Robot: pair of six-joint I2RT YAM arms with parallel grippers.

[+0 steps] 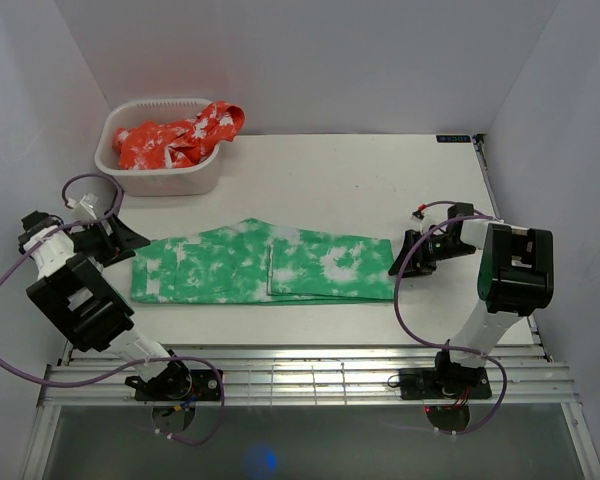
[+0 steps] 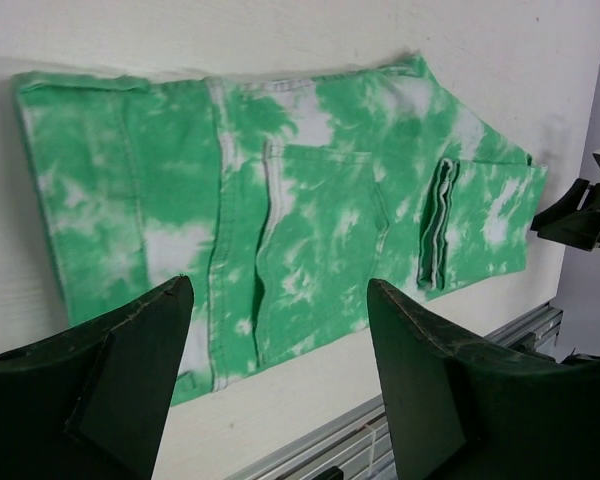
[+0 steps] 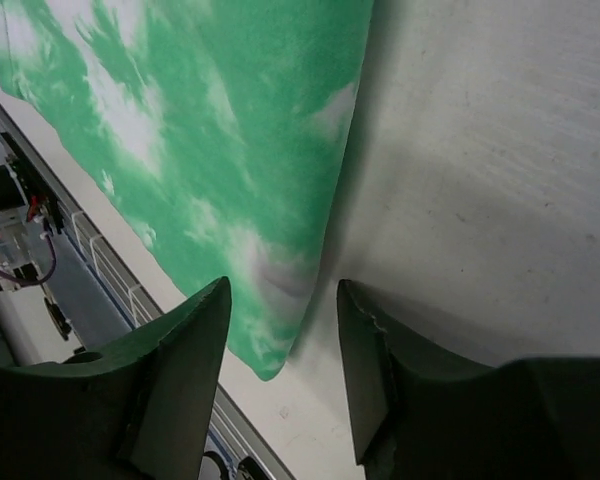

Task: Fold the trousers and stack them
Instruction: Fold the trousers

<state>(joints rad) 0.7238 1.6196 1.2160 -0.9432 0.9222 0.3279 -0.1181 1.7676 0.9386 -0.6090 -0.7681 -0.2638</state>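
The green tie-dye trousers lie flat on the white table, folded in half lengthwise and with the legs folded back over the middle. The waistband end is at the left, the folded edge at the right. My left gripper is open and empty just left of the waistband; its wrist view shows the trousers beyond the open fingers. My right gripper is open and empty at the trousers' right folded edge, which lies between its fingers.
A white basket at the back left holds an orange and white garment that spills over its rim. White walls close the back and sides. A metal rail runs along the near table edge.
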